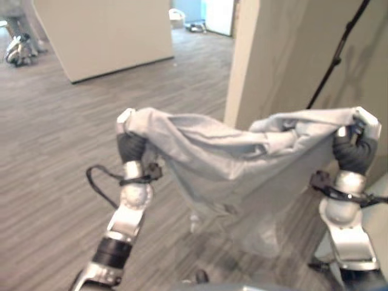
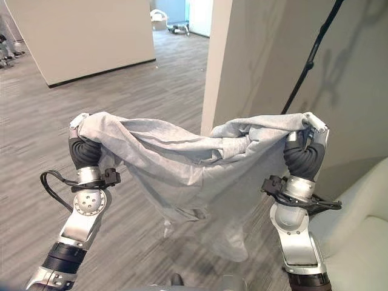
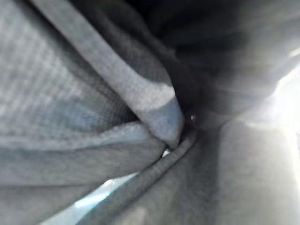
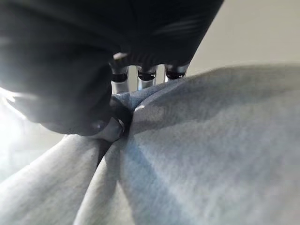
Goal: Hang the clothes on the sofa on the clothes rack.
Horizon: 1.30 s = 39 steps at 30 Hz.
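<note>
The left hand [image 2: 80,144] is raised with one end of a soft grey knit garment [image 2: 194,167] gripped in its closed fingers. The garment sags in loose folds between both hands above the grey plank floor [image 2: 151,85]. The right hand [image 2: 306,148] pinches its other end beside a pale wall [image 2: 260,60], near the white sofa [image 2: 357,224].

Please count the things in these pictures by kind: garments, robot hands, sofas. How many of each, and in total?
Garments: 1, a light grey soft cloth garment stretched between the hands.
Robot hands: 2, left hand, right hand.
Sofas: 1, a white cushioned sofa.
Total: 4.
</note>
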### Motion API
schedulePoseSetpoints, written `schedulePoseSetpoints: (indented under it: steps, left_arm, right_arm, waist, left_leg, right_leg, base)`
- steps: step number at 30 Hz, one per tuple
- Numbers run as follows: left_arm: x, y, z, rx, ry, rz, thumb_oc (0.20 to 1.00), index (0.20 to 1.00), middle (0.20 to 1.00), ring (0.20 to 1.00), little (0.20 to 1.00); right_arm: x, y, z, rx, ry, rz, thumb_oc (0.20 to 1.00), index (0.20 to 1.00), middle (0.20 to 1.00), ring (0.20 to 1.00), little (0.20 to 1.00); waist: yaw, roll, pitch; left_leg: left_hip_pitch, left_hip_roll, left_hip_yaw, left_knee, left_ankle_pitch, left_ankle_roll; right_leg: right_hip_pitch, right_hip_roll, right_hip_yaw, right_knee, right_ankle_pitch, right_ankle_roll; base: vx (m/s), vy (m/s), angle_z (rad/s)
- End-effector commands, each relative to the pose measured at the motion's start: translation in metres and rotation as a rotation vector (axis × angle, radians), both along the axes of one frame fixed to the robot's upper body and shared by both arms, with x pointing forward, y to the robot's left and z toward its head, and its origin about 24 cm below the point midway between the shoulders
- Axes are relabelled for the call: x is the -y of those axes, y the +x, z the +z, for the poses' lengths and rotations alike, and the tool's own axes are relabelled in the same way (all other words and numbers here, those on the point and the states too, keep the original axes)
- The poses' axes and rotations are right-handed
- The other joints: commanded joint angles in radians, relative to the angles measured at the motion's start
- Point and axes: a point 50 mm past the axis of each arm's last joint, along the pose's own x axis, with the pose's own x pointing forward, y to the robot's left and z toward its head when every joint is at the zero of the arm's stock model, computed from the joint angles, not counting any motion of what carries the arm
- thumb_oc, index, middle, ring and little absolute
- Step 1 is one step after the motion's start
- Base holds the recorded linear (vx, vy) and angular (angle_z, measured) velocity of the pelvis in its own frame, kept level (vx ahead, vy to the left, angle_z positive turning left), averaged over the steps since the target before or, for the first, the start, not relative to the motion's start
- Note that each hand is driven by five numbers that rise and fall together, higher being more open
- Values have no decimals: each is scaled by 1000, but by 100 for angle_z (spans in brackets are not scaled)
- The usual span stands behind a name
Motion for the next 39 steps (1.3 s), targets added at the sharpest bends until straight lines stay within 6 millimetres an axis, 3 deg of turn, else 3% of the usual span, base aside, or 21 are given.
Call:
schedulePoseSetpoints:
  steps: [1, 3, 5, 8, 10, 13, 14, 15, 16, 17, 18, 20, 23, 24, 26, 28, 32, 35, 37, 38, 39]
  left_arm:
    - [9, -6, 21, 119, 33, -49, 200, 200, 200, 200, 200]
    - [11, -4, 22, 125, 25, -58, 200, 200, 200, 200, 200]
    - [13, -1, 24, 120, 67, -75, 200, 200, 200, 200, 200]
    - [19, 9, 24, 100, 125, -94, 200, 200, 200, 200, 200]
    - [35, 24, 23, 67, 175, -160, 200, 200, 200, 200, 200]
    - [47, 30, 25, 73, 165, -190, 200, 200, 200, 200, 200]
    - [56, 35, 31, 87, 158, -230, 200, 200, 200, 200, 200]
    - [57, 36, 32, 89, 157, -232, 200, 200, 200, 200, 200]
    - [58, 36, 34, 93, 157, -240, 200, 200, 200, 200, 200]
    - [63, 37, 41, 115, 162, -260, 200, 200, 200, 200, 200]
    - [68, 37, 45, 129, 125, -281, 200, 200, 200, 200, 200]
    - [70, 37, 47, 134, 112, -290, 200, 200, 200, 200, 200]
    - [71, 34, 47, 149, 112, -282, 200, 200, 200, 200, 200]
    - [73, 30, 48, 172, 111, -295, 200, 200, 200, 200, 200]
    - [72, 27, 51, 185, 84, -290, 200, 200, 200, 200, 200]
    - [68, 28, 51, 181, 102, -260, 200, 200, 200, 200, 200]
    - [52, 20, 45, 161, 71, -228, 200, 200, 200, 200, 200]
    - [49, 19, 43, 150, 54, -223, 200, 200, 200, 200, 200]
    - [44, 16, 45, 156, 48, -211, 200, 200, 200, 200, 200]
    - [44, 16, 44, 155, 48, -211, 200, 200, 200, 200, 200]
    - [44, 14, 45, 162, 41, -219, 200, 200, 200, 200, 200]
  right_arm:
    - [-2, -2, 39, 205, -48, -5, 200, 200, 200, 200, 200]
    - [-5, 0, 41, 213, -60, -10, 200, 200, 200, 200, 200]
    - [-6, 1, 44, 225, -90, -28, 200, 200, 200, 200, 200]
    - [-5, 3, 46, 240, -118, -72, 200, 200, 200, 200, 200]
    - [3, -6, 57, 307, -186, -176, 200, 200, 200, 200, 200]
    - [6, -13, 63, 357, -212, -204, 200, 200, 200, 200, 200]
    - [7, -17, 72, 401, -269, -230, 200, 200, 200, 200, 200]
    - [7, -17, 73, 402, -270, -231, 200, 200, 200, 200, 200]
    - [10, -18, 77, 427, -284, -255, 200, 200, 200, 200, 200]
    - [12, -21, 90, 512, -276, -297, 200, 200, 200, 200, 200]
    - [16, -26, 100, 577, -267, -350, 200, 200, 200, 200, 200]
    - [18, -28, 102, 591, -270, -371, 200, 200, 200, 200, 200]
    - [19, -37, 110, 683, -249, -423, 200, 200, 200, 200, 200]
    - [19, -40, 119, 775, -255, -512, 200, 200, 200, 200, 200]
    - [22, -35, 118, 732, -250, -510, 200, 200, 200, 200, 200]
    - [19, -24, 108, 652, -225, -461, 200, 200, 200, 200, 200]
    - [11, -18, 97, 572, -209, -402, 200, 200, 200, 200, 200]
    - [6, -14, 91, 544, -187, -364, 200, 200, 200, 200, 200]
    - [1, -12, 86, 508, -170, -315, 200, 200, 200, 200, 200]
    - [1, -12, 85, 507, -170, -314, 200, 200, 200, 200, 200]
    - [1, -11, 85, 493, -161, -305, 200, 200, 200, 200, 200]
  waist:
    - [-33, -5, 21]
    - [-33, -8, 25]
    - [-33, -4, 19]
    - [-44, -5, 12]
    - [-84, -4, -13]
    - [-112, 25, -32]
    - [-129, 41, -42]
    - [-129, 44, -42]
    - [-133, 43, -40]
    - [-125, 21, -29]
    - [-116, -9, -8]
    - [-107, -18, 0]
    - [-82, -24, 4]
    - [-41, -8, -7]
    - [-23, -3, -5]
    - [-20, 16, -23]
    - [-14, 25, -26]
    - [-9, 27, -15]
    - [8, 25, -15]
    - [5, 26, -16]
    - [14, 29, -13]
  left_leg:
    - [217, 63, -38, -360, 141, -134]
    - [263, 78, -17, -360, 107, -150]
    - [308, 95, -8, -359, 70, -163]
    - [360, 99, 8, -355, 32, -175]
    - [402, 122, 16, -315, 10, -191]
    - [406, 171, 9, -261, 60, -221]
    - [381, 229, 14, -139, 183, -251]
    - [375, 235, 11, -130, 180, -254]
    - [331, 268, 9, -12, 246, -259]
    - [225, 301, -38, 238, 378, -260]
    - [108, 310, -59, 374, 317, -227]
    - [46, 294, -54, 387, 272, -212]
    - [-71, 181, -80, 218, 166, -182]
    - [-122, 113, -95, -33, 218, -184]
    - [-96, 98, -110, -134, 256, -187]
    - [-16, 65, -123, -221, 249, -156]
    - [81, 58, -76, -280, 232, -121]
    - [111, 58, -72, -287, 217, -107]
    - [140, 75, -69, -296, 189, -112]
    - [141, 76, -72, -296, 189, -113]
    - [147, 100, -87, -299, 176, -127]
  right_leg:
    - [178, 81, -165, -409, 133, -65]
    - [160, 71, -181, -522, 197, -32]
    - [150, 43, -202, -565, 208, -7]
    - [163, 27, -209, -564, 221, -2]
    - [175, 30, -201, -492, 227, -22]
    - [176, 69, -207, -456, 196, -48]
    - [200, 116, -208, -455, 158, -83]
    - [200, 120, -210, -455, 157, -87]
    - [225, 145, -205, -468, 138, -114]
    - [281, 191, -174, -495, 104, -170]
    - [325, 202, -143, -520, 79, -198]
    - [351, 198, -120, -531, 74, -194]
    - [399, 188, -28, -559, 75, -160]
    - [446, 201, -12, -567, 57, -140]
    - [459, 202, 6, -558, 52, -141]
    - [455, 215, 13, -468, 14, -131]
    - [374, 190, 2, -243, 25, -87]
    - [324, 174, -16, -142, 38, -77]
    - [298, 70, -67, -186, 34, -81]
    - [302, 71, -70, -190, 35, -81]
    - [280, 3, -67, -255, 61, -80]
  base:
    - [391, -151, -17]
    - [398, -141, 7]
    - [408, -129, -12]
    - [323, -111, -28]
    - [537, -211, -3]
    - [306, -180, 50]
    - [379, -299, -11]
    - [349, -335, -40]
    - [386, -402, -49]
    - [597, -550, -87]
    - [573, -455, -106]
    - [231, -76, -97]
    - [289, 146, -115]
    - [433, 192, -134]
    - [248, 107, -91]
    - [338, 157, -92]
    - [218, 93, -99]
    - [115, -4, -68]
    - [127, -149, -27]
    - [113, -246, 4]
    - [128, -317, 16]
